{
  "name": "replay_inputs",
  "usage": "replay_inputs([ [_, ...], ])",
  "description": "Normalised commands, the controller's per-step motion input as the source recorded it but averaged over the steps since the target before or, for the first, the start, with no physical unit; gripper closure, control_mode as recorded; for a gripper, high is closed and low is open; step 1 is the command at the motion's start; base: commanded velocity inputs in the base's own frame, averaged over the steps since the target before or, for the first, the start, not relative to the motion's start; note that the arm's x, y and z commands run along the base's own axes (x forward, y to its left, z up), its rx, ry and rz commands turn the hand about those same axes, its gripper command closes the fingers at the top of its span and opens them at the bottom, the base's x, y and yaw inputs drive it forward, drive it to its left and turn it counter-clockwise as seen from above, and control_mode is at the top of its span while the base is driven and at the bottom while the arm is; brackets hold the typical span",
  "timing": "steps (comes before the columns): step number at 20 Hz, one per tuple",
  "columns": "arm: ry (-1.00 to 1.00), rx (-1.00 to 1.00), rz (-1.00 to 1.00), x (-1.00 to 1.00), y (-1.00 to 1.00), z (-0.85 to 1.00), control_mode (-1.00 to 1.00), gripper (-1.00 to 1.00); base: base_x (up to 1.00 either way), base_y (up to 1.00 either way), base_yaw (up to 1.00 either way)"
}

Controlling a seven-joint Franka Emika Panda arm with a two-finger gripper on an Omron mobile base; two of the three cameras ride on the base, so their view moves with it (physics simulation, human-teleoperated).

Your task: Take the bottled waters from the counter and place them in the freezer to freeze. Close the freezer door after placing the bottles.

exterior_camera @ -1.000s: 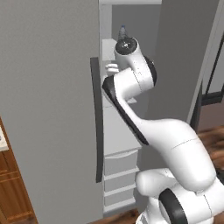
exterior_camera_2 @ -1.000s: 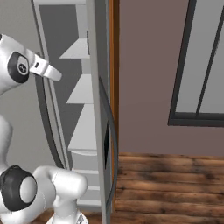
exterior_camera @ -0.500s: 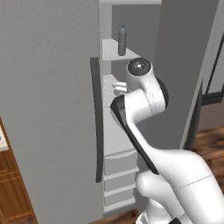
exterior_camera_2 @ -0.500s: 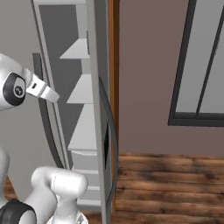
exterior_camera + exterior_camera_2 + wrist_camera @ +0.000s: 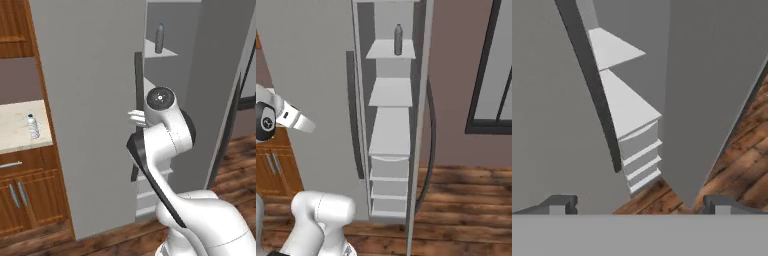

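One bottled water (image 5: pixel 32 126) stands on the beige counter (image 5: pixel 12 137) at the far left. Another bottled water (image 5: pixel 159 38) (image 5: pixel 398 39) stands upright on the top white shelf of the freezer (image 5: pixel 391 92). The freezer door (image 5: pixel 220 65) (image 5: pixel 422 100) is swung wide open to the right, edge-on in the right base view. My gripper (image 5: pixel 134 118) (image 5: pixel 302 123) (image 5: pixel 639 205) hangs open and empty in front of the closed grey door, well below the shelved bottle and left of the freezer opening.
A closed plain grey fridge door (image 5: pixel 90 100) with a long dark handle (image 5: pixel 138 100) stands left of the freezer. Brown cabinets (image 5: pixel 25 195) sit under the counter. White drawers (image 5: pixel 388 190) fill the freezer's bottom. Wooden floor (image 5: pixel 466 200) and a dark window frame (image 5: pixel 491 75) lie to the right.
The camera has pulled back and shifted, bringing the counter into view. My arm has drawn down and away from the top shelf, leaving the bottle standing there. The gripper stays open.
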Motion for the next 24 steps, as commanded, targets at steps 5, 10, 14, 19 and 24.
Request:
replay_inputs([
  [5, 0.00, 0.00, 0.00, 0.00, 0.00, 0.00, 1.00, -1.00, -0.45, 1.00, -0.07],
  [10, 0.00, 0.00, 0.00, 0.00, 0.00, 0.00, 1.00, -1.00, 0.38, 1.00, -0.25],
  [14, 0.00, 0.00, 0.00, 0.00, 0.00, 0.00, 1.00, -1.00, 0.49, 1.00, -0.29],
  [19, 0.00, 0.00, 0.00, 0.00, 0.00, 0.00, 1.00, -1.00, 0.40, 1.00, -0.29],
  [24, 0.00, 0.00, 0.00, 0.00, 0.00, 0.00, 1.00, -1.00, 0.45, 1.00, -0.24],
])
